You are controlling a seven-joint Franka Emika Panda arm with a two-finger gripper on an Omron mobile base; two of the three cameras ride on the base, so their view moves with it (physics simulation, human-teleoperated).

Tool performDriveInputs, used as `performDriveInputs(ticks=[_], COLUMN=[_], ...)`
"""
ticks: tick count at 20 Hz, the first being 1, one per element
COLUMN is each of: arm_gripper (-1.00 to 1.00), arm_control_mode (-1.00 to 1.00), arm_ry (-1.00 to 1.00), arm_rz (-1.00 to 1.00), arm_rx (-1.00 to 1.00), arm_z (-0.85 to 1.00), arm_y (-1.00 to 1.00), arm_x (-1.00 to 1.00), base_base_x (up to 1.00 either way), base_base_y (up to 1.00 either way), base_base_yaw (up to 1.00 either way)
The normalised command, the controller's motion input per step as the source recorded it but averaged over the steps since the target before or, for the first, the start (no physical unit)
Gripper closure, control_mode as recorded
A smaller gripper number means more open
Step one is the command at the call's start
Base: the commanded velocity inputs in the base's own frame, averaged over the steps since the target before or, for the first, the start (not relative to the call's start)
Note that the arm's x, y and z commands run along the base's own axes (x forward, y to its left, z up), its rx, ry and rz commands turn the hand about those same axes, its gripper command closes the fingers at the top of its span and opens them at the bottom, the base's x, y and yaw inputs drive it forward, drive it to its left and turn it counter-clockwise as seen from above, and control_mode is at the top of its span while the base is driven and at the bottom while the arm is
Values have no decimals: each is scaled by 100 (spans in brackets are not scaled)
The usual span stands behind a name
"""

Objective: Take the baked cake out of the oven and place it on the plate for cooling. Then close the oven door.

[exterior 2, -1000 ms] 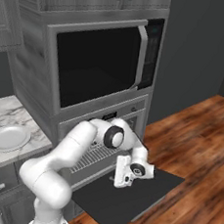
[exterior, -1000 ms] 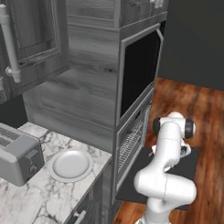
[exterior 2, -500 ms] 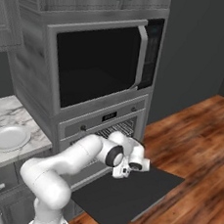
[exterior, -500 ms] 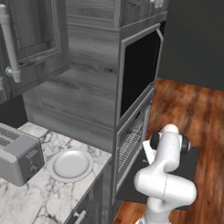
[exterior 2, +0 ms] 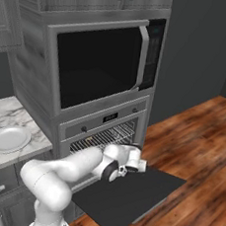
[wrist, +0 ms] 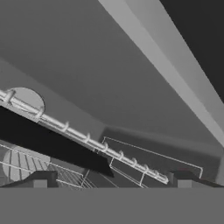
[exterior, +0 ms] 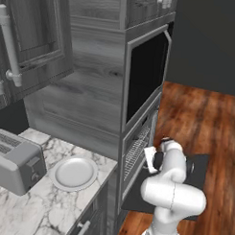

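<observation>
Tool at the oven mouth, jaws wide and empty

Right base view: tool (exterior 2: 138,163) above the lowered oven door (exterior 2: 125,193). Hand view: wire rack (wrist: 94,145), cake seemingly hidden. Plate (exterior: 73,173) on counter (exterior: 44,208).

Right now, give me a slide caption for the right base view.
Open gripper reaches into the oven over its lowered oven door.

Oven (exterior 2: 101,126) grey steel, wire racks (exterior 2: 105,135) metal; oven door (exterior 2: 125,196) matt dark; plate (exterior: 74,173) smooth white-grey.
</observation>
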Motion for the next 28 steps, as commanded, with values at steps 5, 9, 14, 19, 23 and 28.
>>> performDriveInputs(ticks=[5,9,14,19,23,28], arm_gripper=[-100,-100,-100,-100,-100,-100], arm_control_mode=[-100,-100,-100,-100,-100,-100], arm_ry=[8,0,4,15,18,22], arm_rz=[-11,-4,-1,-5,-5,-10], arm_rx=[0,0,-5,-8,-6,-27], arm_z=[-25,-2,-44,-62,-50,-77], arm_y=[4,3,22,13,1,1], arm_x=[34,31,44,47,34,3], base_base_x=[0,0,0,0,0,0], base_base_y=[0,0,0,0,0,0], base_base_yaw=[0,0,0,0,0,0])
